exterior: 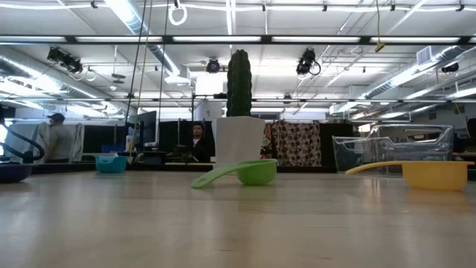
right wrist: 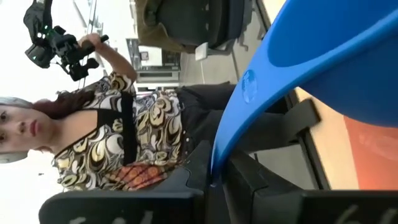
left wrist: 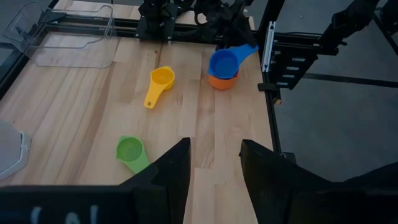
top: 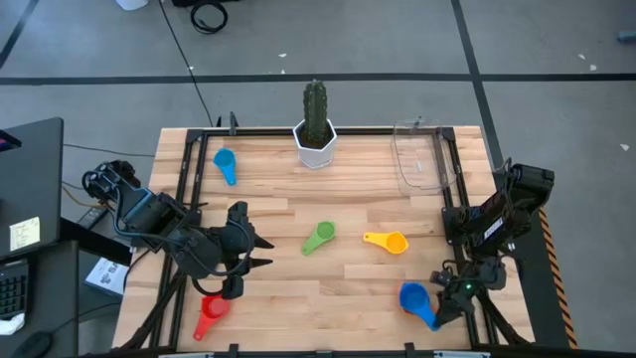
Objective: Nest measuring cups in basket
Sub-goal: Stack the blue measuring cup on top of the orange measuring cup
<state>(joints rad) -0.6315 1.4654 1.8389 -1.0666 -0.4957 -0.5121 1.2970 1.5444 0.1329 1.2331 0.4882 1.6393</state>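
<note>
- High view: the right gripper (top: 444,288) pinches the blue cup's (top: 415,298) handle near the table's (top: 348,288) front right corner; the handle points toward that corner.
- The clear basket (top: 422,159) sits at the back right corner.
- Left wrist view: the blue cup (left wrist: 225,61) is held above the orange cup (left wrist: 221,81); the left gripper's (left wrist: 214,165) fingers are spread.
- Right wrist view: the handle (right wrist: 249,93) is clamped.
</note>
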